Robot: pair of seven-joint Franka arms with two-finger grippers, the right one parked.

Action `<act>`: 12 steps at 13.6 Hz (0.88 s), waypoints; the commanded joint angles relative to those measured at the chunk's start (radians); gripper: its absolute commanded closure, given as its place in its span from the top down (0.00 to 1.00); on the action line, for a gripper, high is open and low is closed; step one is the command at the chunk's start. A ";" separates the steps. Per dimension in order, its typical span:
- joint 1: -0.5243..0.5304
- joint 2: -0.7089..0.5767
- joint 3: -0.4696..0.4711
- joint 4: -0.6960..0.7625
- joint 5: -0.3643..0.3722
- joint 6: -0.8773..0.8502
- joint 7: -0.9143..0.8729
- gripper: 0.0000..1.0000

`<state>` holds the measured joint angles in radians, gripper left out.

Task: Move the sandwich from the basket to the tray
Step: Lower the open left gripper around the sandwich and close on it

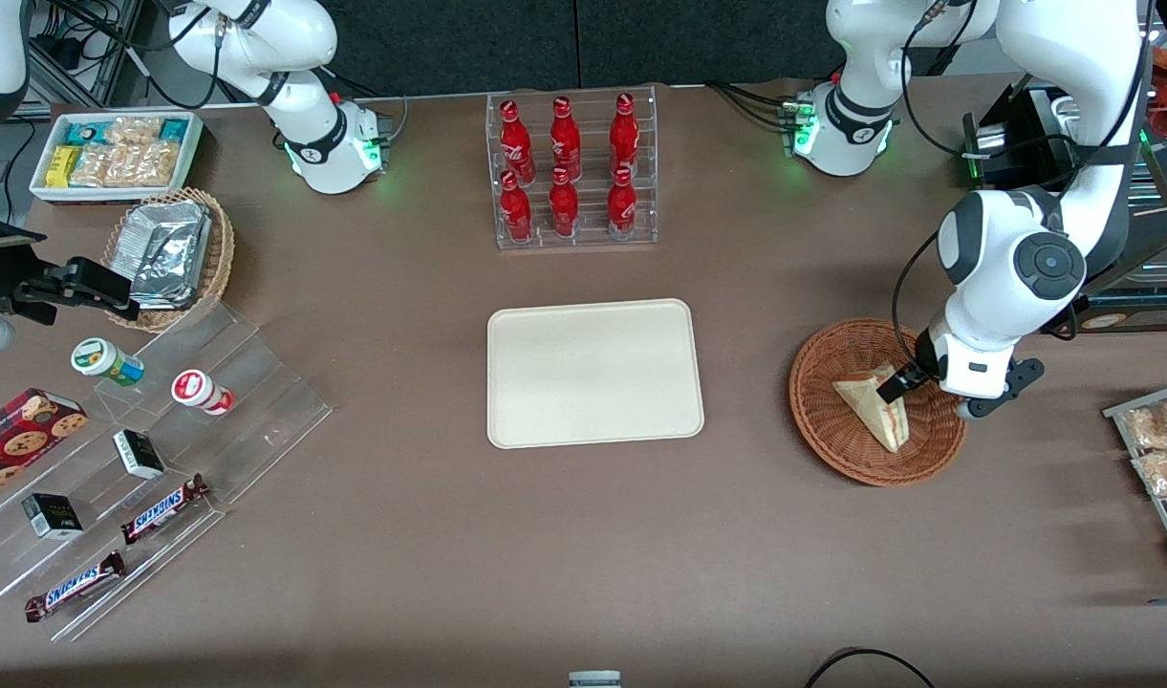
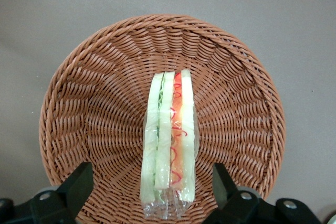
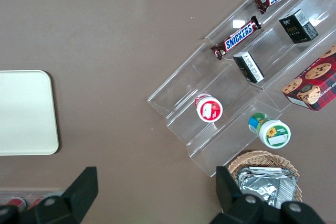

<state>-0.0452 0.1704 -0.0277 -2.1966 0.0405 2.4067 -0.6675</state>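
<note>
The gripper hangs right over the basket, jaws spread wide. The sandwich sits between them, long axis running straight away from the wrist.

My view of the room — brown table, dark backdrop.
I see a matte brown table under even light; above its edge nearest the clear bottle rack hang dark panels — cables trail beside them.
</note>
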 commanded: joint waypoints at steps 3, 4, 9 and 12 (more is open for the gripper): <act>-0.033 0.018 -0.005 -0.012 0.021 0.051 -0.073 1.00; -0.033 0.024 -0.005 -0.011 0.021 0.054 -0.073 1.00; -0.033 0.043 -0.003 -0.014 0.029 0.066 -0.073 1.00; -0.027 0.055 -0.003 -0.012 0.035 0.069 -0.073 1.00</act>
<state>-0.0748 0.2220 -0.0320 -2.1985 0.0536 2.4483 -0.7169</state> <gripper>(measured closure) 0.000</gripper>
